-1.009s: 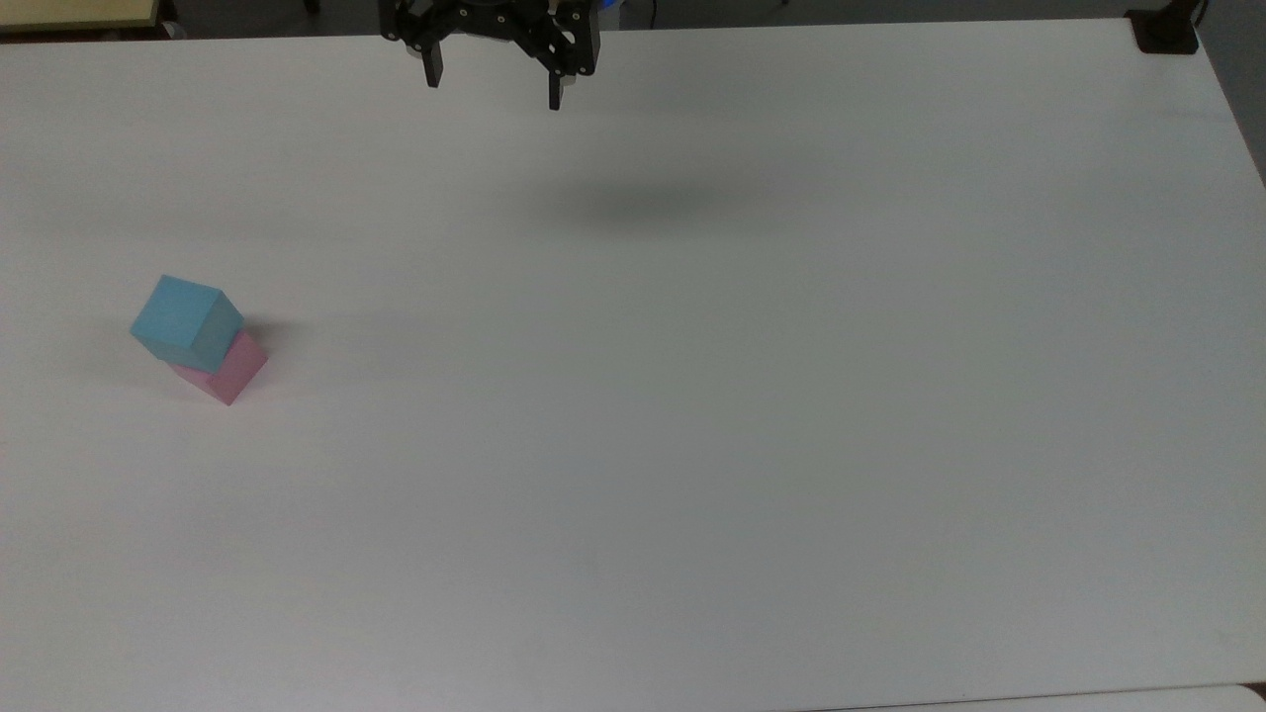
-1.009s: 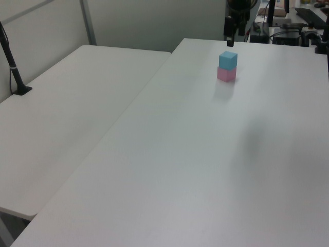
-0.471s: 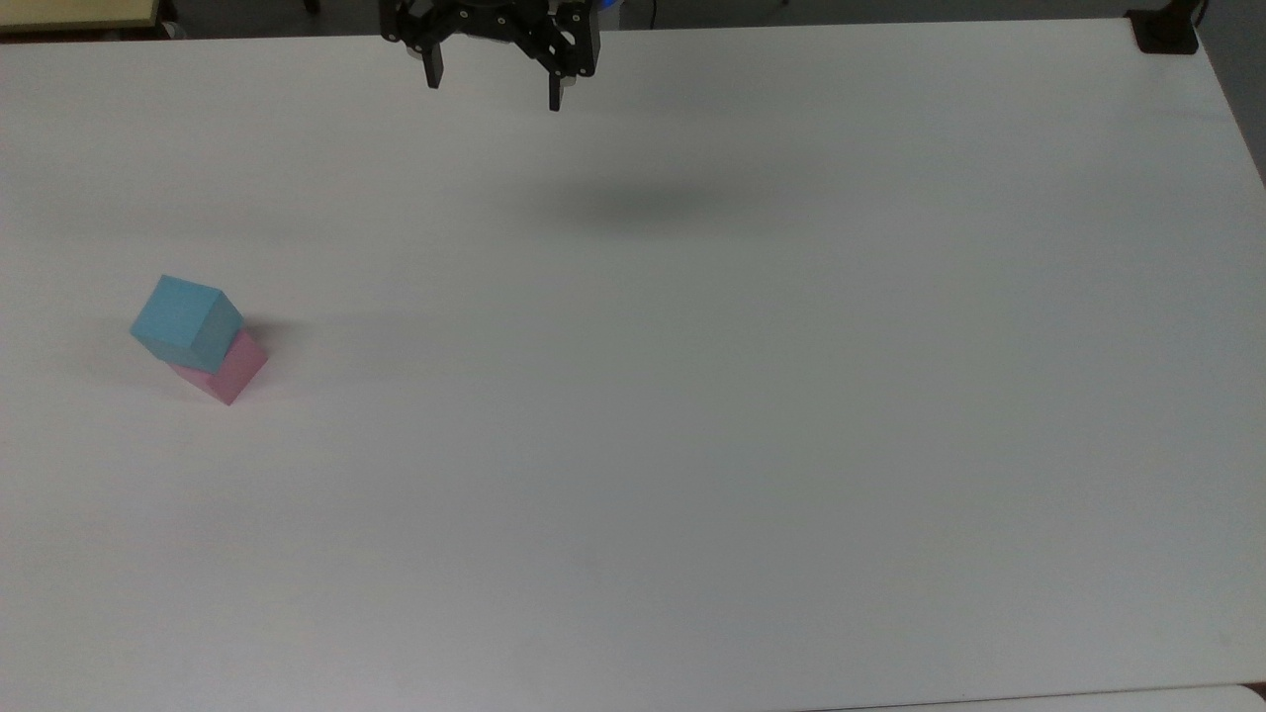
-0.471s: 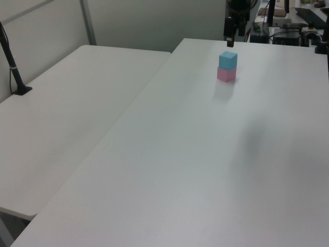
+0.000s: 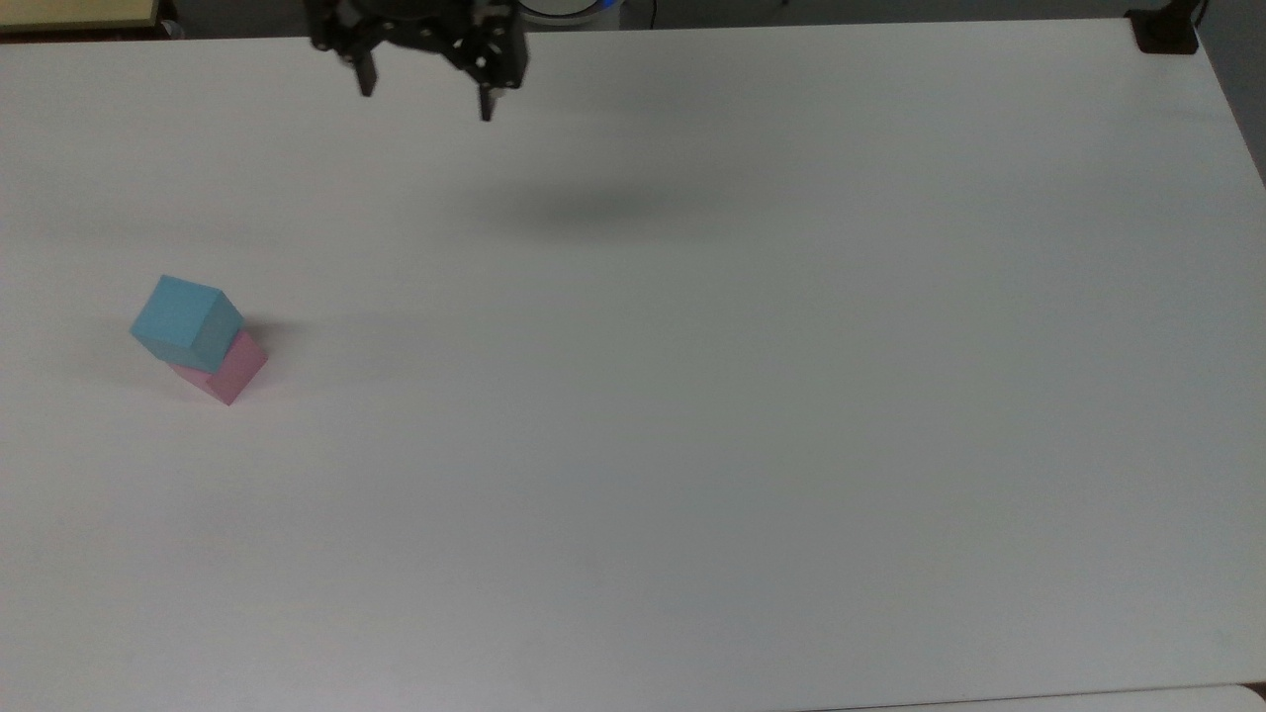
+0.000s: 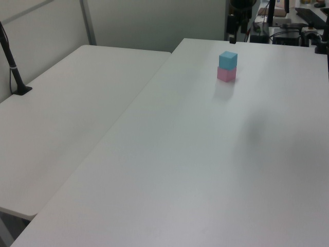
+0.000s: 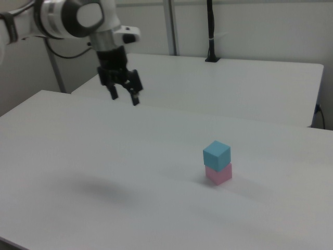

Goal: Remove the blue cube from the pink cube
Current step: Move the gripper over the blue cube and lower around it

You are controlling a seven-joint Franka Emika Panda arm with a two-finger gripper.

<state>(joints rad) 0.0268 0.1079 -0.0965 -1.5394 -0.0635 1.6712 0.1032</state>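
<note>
My claw [image 5: 425, 104] hangs open and empty above the counter [image 5: 692, 396], well apart from the stack; blue cube [image 5: 186, 321] sits skewed atop pink cube [image 5: 229, 371]

Two stacked cubes on a table, the gripper hanging well apart from them.

The blue cube [image 5: 186, 321] sits on top of the pink cube [image 5: 230, 370], turned a little against it, and the stack stands on the table [image 5: 692, 396] near the top view's left edge. The gripper [image 5: 425, 97] hangs above the table at the top view's upper edge, to the right of the stack, fingers spread. In the right view the gripper [image 7: 124, 97] is up at the left, and the stack stands right of centre.
</note>
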